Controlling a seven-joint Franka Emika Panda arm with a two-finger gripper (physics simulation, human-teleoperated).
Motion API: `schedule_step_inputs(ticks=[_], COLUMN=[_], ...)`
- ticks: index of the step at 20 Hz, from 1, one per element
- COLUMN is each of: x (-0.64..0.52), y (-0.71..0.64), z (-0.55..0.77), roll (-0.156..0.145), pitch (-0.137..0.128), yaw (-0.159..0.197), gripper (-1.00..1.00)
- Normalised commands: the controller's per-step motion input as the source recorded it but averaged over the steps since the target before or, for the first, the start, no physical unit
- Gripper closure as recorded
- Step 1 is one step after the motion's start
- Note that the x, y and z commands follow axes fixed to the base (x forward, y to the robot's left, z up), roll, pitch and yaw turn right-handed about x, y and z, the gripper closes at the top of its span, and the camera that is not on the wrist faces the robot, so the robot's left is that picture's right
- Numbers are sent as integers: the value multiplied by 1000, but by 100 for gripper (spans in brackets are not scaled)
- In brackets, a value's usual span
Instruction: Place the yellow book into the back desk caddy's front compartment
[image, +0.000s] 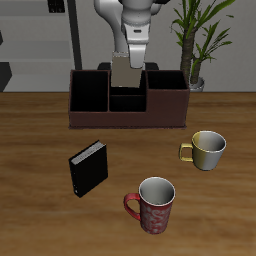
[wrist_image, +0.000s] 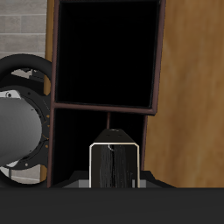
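Holding: yellow book (image: 127, 76), upright, clamped in my pincer (image: 130, 62) above back desk caddy (image: 128, 118), over its middle cells. Step: placing. Next, probably: lower squarely into front compartment (image: 127, 100), release.

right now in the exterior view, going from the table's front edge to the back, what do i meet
red patterned mug → black book → pale gold-handled mug → back desk caddy → yellow book, held in the end effector over the caddy's middle cells
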Motion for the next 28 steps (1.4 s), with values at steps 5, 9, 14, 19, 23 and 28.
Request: schedule_step_inputs(ticks=[5, 9, 14, 19, 23, 28], x=[15, -21, 68, 41, 33, 29], y=[-17, -52, -63, -1, 11, 28], z=[-82, -75, 11, -99, 15, 8], roll=[1, -5, -12, 3, 3, 7], pitch=[15, 6, -6, 7, -4, -5], yaw=[-6, 12, -15, 10, -9, -4], gripper=[100, 100, 100, 100, 100, 100])
